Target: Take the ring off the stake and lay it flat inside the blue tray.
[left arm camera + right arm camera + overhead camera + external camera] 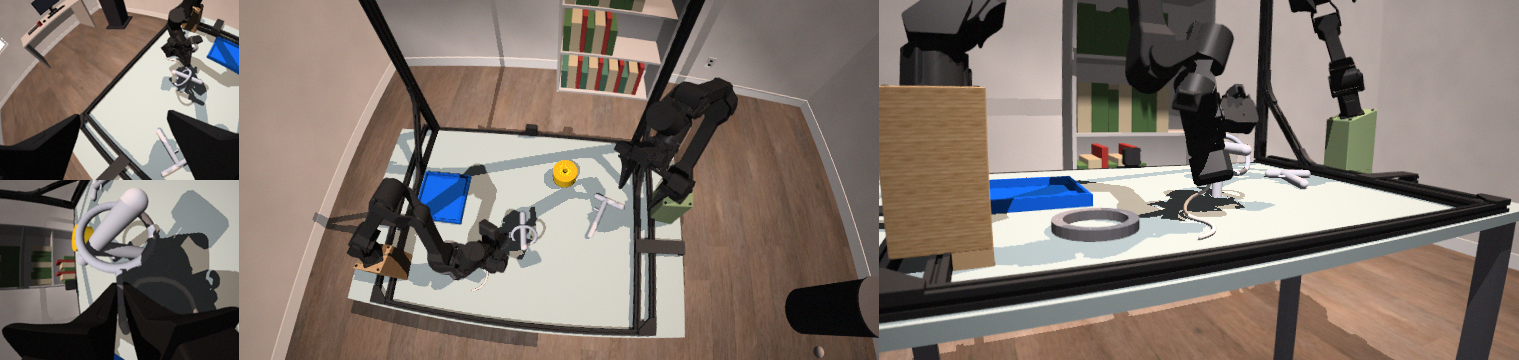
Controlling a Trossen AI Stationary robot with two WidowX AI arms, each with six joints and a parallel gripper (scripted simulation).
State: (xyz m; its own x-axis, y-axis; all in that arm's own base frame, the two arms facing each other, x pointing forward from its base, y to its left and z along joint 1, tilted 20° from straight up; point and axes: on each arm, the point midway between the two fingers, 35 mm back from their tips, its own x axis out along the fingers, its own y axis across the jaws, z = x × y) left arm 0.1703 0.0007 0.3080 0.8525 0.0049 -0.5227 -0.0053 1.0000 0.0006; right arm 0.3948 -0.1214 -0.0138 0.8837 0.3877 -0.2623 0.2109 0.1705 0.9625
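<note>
From the top view, I've got the ring (536, 234) (1248, 162) (176, 82) (80, 236) out over the middle of the counter (559, 285) (1379, 195), with the stake's (523, 222) (1217, 188) (196, 79) (120, 220) peg running through it. My right end effector (511, 237) (1224, 172) (188, 67) (119, 287) is right at the ring's edge. The blue tray (443, 197) (1044, 202) (228, 52) sits flat, open side up, well apart from the stake. A yellow cylinder (565, 179) (74, 238) stands across the counter, and a pale T-shaped piece (597, 220) (1289, 175) (168, 149) lies nearer my left end effector (637, 197) (123, 116).

Over to the exterior: the ring is up off the counter, beside the dark right end effector, whose fingertips I can't make out here. A thick grey ring (1095, 234) lies flat in front of the tray, and a thin curved strand (484, 282) (1206, 225) lies between it and the stake's foot.

Left wrist now: these fingers are spread wide with nothing in them, and the other arm shows beyond, reaching to the stake. The tray is at the picture's edge.

And the right wrist: fingers nearly together, pinching the line just short of the ring's near edge. The peg still pokes through the opening, so it's not off the stake, and nowhere near inside the tray.
</note>
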